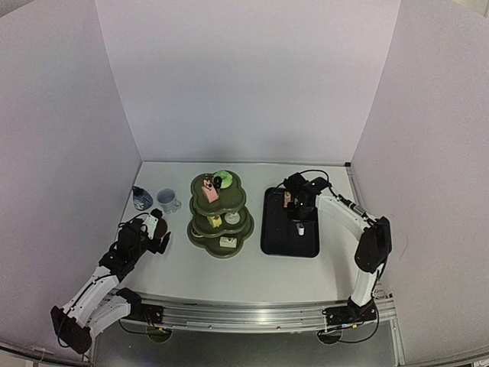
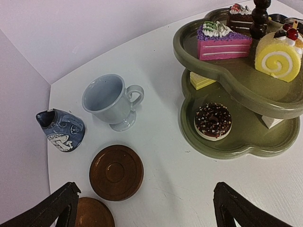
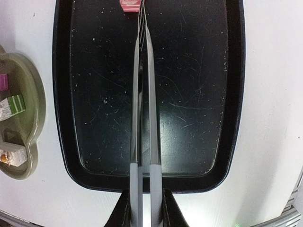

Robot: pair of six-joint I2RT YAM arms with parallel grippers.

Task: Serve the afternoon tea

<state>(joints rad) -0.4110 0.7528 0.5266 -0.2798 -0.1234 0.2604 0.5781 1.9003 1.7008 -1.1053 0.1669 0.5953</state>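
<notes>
Right gripper (image 3: 144,208) clamping tongs (image 3: 144,118) over tray (image 3: 199,94), tips by pink cake (image 3: 129,4), left gripper (image 2: 147,208) hovering wide open above 2 coasters (image 2: 116,172)

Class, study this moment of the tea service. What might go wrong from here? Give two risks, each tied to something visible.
The right gripper holds the long tongs by their handle end, tips at the pink cake at the black tray's far end: it may slip in transit. The stand's tiers look crowded, so placing it could knock a neighbouring cake.
</notes>
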